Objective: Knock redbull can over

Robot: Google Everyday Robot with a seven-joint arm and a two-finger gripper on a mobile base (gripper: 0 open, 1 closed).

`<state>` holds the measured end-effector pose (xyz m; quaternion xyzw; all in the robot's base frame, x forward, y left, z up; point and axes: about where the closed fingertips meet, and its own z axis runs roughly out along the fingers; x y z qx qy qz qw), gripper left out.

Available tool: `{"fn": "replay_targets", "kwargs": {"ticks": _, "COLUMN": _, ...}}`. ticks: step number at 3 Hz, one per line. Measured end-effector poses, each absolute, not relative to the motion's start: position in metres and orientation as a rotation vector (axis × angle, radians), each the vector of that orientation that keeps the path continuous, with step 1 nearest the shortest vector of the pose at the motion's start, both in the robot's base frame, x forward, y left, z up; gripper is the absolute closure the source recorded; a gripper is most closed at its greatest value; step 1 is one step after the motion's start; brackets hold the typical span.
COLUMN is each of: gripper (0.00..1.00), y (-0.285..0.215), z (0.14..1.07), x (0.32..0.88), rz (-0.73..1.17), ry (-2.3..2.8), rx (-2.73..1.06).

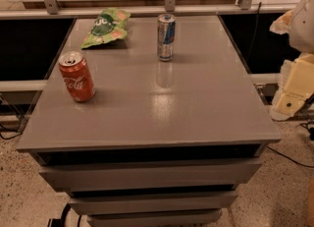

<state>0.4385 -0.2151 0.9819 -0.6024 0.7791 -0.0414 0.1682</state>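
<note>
While the redbull can [166, 37] stands upright on the grey surface [196, 108], my claw [296, 86] sits beyond the right edge. It's open. Speckled floor [19, 191] below.

arm [304, 22]: white rounded shell | jaws: cream, blocky, dark hole, at right edge

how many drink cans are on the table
2: the redbull can at the back centre, the red Coca-Cola can near the left edge; none looks hidden. The gripper is off the table's right side.
</note>
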Motion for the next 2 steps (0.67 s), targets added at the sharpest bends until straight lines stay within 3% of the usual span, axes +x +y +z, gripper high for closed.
{"fn": "replay_targets", "kwargs": {"ticks": 1, "gripper": 0.0, "y": -0.215, "z": 0.982, "x": 0.438, "rz": -0.118, "ry": 2.216, "rx": -1.713}}
{"fn": "replay_targets", "kwargs": {"ticks": 2, "gripper": 0.0, "y": -0.203, "z": 0.982, "x": 0.473, "rz": -0.099, "ry": 2.16, "rx": -1.717}}
